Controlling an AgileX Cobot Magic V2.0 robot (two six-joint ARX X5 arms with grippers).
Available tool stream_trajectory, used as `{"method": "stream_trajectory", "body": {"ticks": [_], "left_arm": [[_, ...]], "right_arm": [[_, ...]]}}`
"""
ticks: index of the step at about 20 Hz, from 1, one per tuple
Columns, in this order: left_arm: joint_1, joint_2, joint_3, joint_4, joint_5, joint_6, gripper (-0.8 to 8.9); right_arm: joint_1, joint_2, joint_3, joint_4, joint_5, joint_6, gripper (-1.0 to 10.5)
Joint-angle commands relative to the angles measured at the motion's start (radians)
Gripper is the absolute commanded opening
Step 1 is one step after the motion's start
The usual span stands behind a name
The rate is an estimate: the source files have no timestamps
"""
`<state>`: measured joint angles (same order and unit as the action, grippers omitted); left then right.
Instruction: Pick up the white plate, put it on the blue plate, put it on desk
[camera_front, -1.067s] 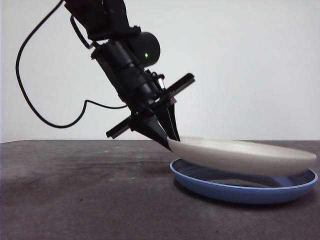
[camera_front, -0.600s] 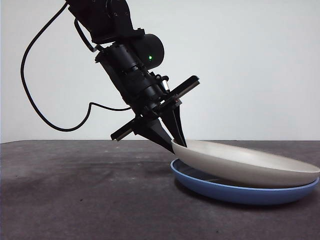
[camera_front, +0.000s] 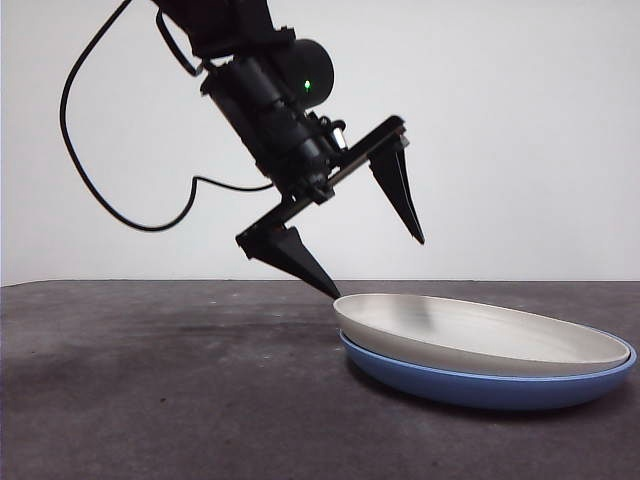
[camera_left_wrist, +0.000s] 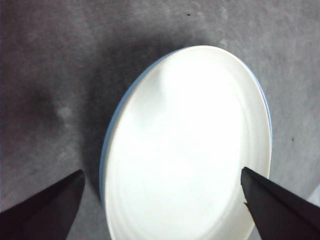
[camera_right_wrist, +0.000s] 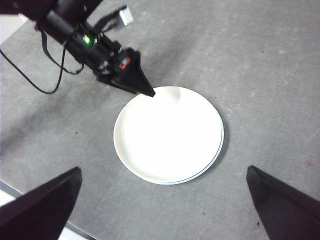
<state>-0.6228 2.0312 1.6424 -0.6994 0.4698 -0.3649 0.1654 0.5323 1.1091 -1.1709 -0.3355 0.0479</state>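
Front view: my left hand hangs over the near-left rim of the white plate, jaws spread wide, nothing held. One fingertip sits right at the rim edge, can't tell if it touches; the other is up in the air above the plate. White plate lies nested in the blue plate, blue rim showing underneath all round, both on the desk. Left wrist view: white plate fills the gap betw. my two jaws, thin blue plate edge peeking out one side. My right hand waits high above, jaws wide apart, empty, w/ plates well below.
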Motion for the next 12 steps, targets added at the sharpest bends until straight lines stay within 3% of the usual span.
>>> {"method": "stream_trajectory", "body": {"ticks": [1,6,12], "left_arm": [[0.002,0.024,0.070,-0.077,-0.002,0.071,5.07],[0.009,0.000,0.176,-0.271,-0.002,0.193,5.07],[0.009,-0.137,0.183,-0.386,-0.003,0.272,5.07]], "right_arm": [[0.003,0.001,0.019,0.002,-0.001,-0.010,5.9],[0.003,0.001,0.019,-0.005,-0.001,-0.006,5.9],[0.003,0.001,0.018,-0.012,-0.001,0.002,5.9]]}}
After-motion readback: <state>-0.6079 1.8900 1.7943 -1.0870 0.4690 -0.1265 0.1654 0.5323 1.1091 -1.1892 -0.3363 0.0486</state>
